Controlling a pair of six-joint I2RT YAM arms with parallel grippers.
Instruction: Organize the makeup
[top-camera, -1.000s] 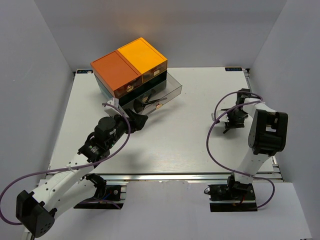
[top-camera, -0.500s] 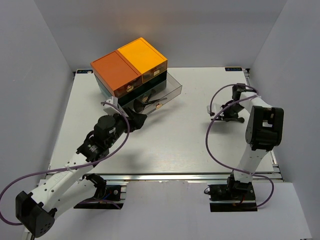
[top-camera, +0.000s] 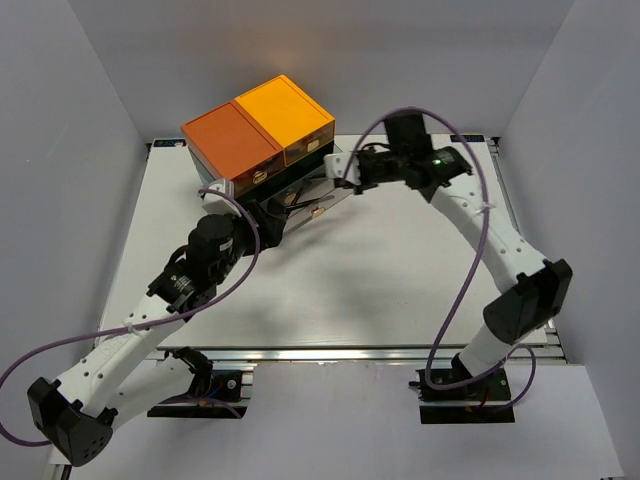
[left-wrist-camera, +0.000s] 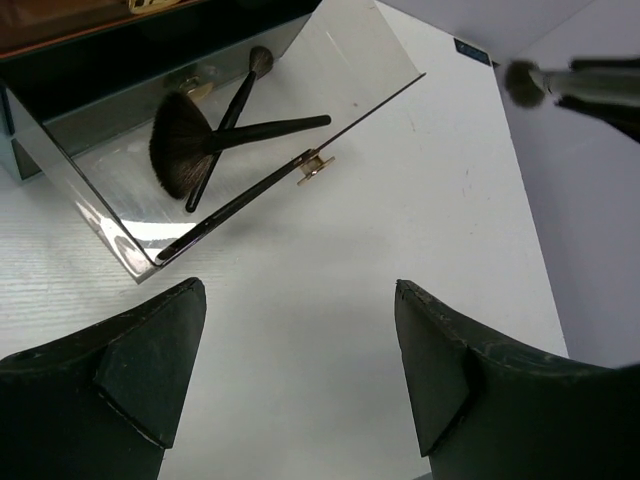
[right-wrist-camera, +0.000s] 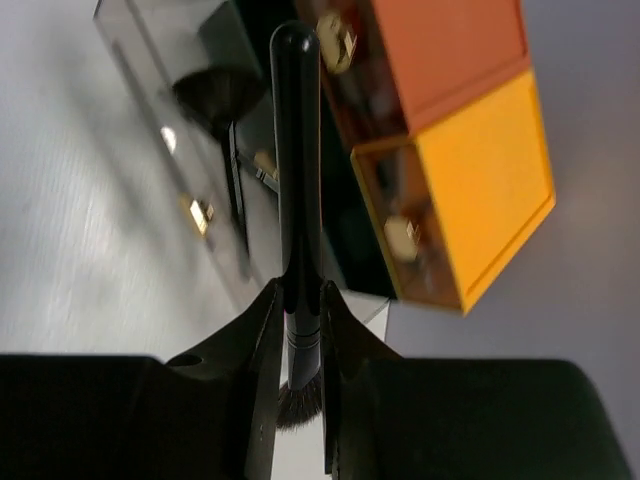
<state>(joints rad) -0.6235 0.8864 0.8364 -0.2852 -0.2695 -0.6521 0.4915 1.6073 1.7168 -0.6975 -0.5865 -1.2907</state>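
Observation:
My right gripper (top-camera: 350, 170) is shut on a black-handled makeup brush (right-wrist-camera: 297, 150) and holds it in the air beside the open clear drawer (top-camera: 335, 185). The handle points toward the drawer and the bristles (right-wrist-camera: 300, 400) sit between the fingers. In the left wrist view the drawer (left-wrist-camera: 95, 210) holds a fan brush (left-wrist-camera: 180, 150) and a thin brush (left-wrist-camera: 235, 95). The held brush's bristle tip (left-wrist-camera: 520, 82) shows at the upper right of that view. My left gripper (left-wrist-camera: 297, 300) is open and empty, raised over the table just in front of the drawer (top-camera: 268, 222).
The orange-topped dark-green drawer box (top-camera: 255, 130) stands at the back left, and its bottom drawer is pulled out with a gold knob (left-wrist-camera: 313, 168) on the front. Grey walls enclose the white table (top-camera: 400, 280).
My right arm has swung from the right side of the table across to the open drawer with the brush. My left gripper has edged a little closer to the drawer.

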